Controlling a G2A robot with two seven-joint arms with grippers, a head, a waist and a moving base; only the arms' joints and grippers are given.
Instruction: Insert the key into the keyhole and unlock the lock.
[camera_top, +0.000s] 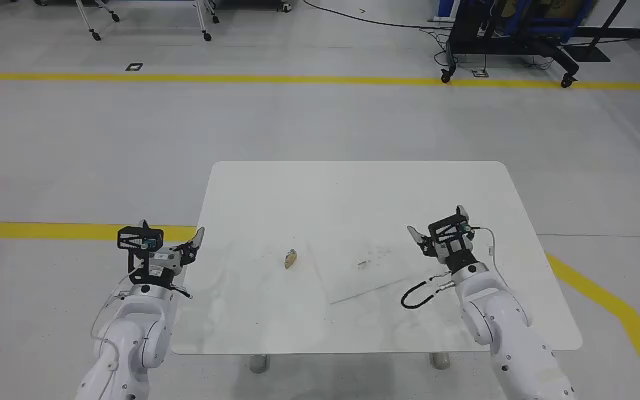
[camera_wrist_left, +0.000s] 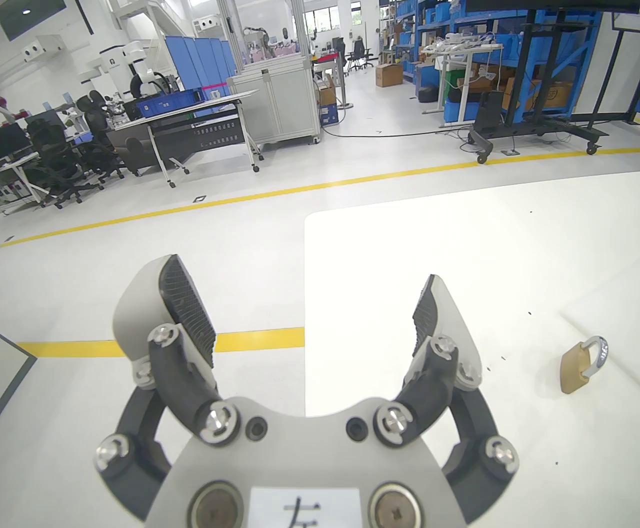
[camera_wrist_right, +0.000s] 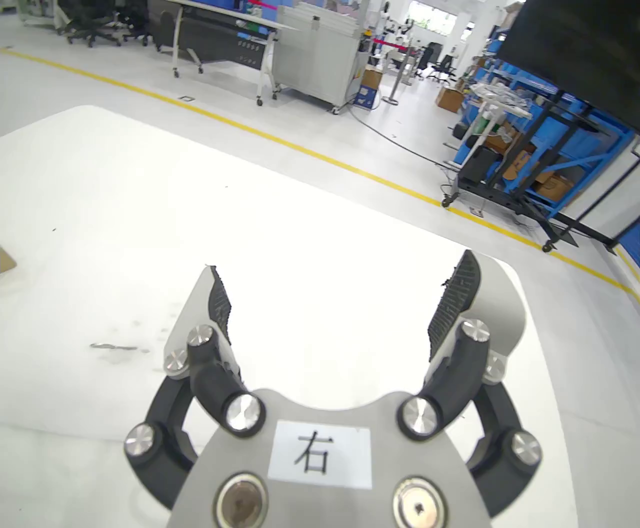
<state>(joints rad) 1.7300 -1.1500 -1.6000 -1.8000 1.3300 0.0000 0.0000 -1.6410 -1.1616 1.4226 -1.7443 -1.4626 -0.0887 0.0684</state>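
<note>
A small brass padlock (camera_top: 290, 260) with a silver shackle lies on the white table (camera_top: 350, 195), left of centre. It also shows in the left wrist view as the padlock (camera_wrist_left: 580, 367), lying off to one side of the fingers. A thin metal key (camera_top: 365, 264) lies flat a little to the padlock's right, and appears in the right wrist view as the key (camera_wrist_right: 112, 346). My left gripper (camera_top: 172, 236) (camera_wrist_left: 302, 272) hangs open over the table's left edge, holding nothing. My right gripper (camera_top: 437, 223) (camera_wrist_right: 340, 262) is open and empty above the table's right part, right of the key.
A faint outline of a thin clear sheet (camera_top: 345, 285) lies under the key area. The table's front edge (camera_top: 370, 350) is close to both arms. Yellow floor lines (camera_top: 60, 230) run beside the table; wheeled stands (camera_top: 510, 45) are far behind.
</note>
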